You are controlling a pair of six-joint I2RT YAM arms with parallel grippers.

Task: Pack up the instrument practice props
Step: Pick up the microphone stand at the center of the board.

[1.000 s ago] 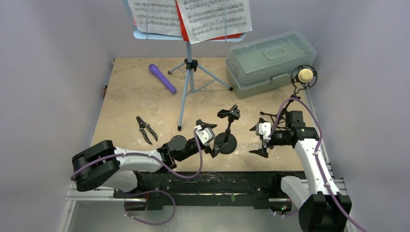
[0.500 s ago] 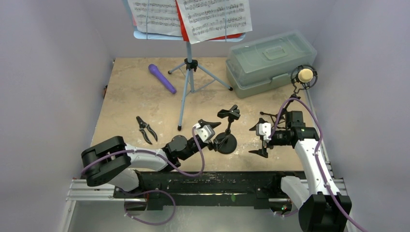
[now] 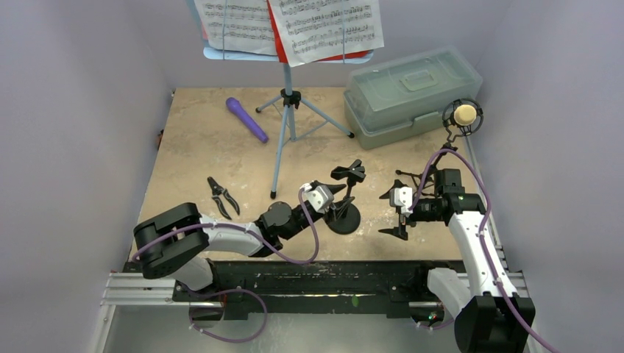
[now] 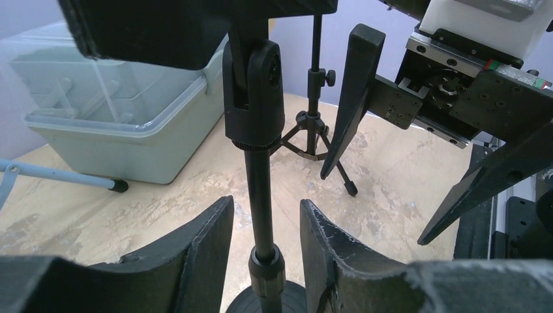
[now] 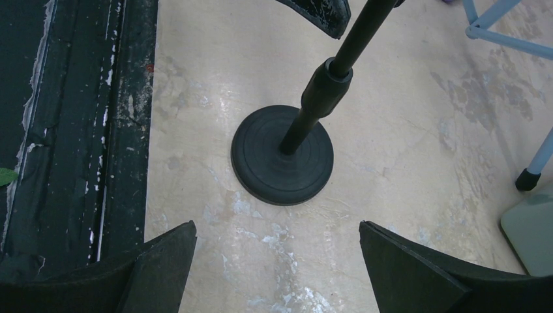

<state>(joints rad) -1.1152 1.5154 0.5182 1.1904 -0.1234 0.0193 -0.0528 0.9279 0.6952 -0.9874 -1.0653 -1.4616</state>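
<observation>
The black round-base mic holder [image 3: 344, 216] stands near the table's front; its pole [image 4: 259, 195] rises between the fingers of my left gripper [image 3: 335, 195], [image 4: 266, 202], which are partly closed, with a small gap on each side. My right gripper [image 3: 394, 213], [image 5: 277, 225] hangs wide open just right of the holder's base [image 5: 282, 163], holding nothing. A purple microphone [image 3: 246, 119] lies at the back left. The tan microphone [image 3: 464, 115] sits in the ring of the tripod holder [image 4: 313, 130] at the right. The pale-blue music rack [image 3: 287, 132] carries sheet-music pages [image 3: 324, 26].
A translucent grey-green lidded box [image 3: 412, 95] sits shut at the back right. Black pliers [image 3: 221, 195] lie at the front left. One rack leg [image 4: 62, 175] ends close to the box. Grey walls close in on three sides.
My left gripper has slid right until its fingers straddle the round-base holder's pole, and its jaws have narrowed. The right arm has not moved.
</observation>
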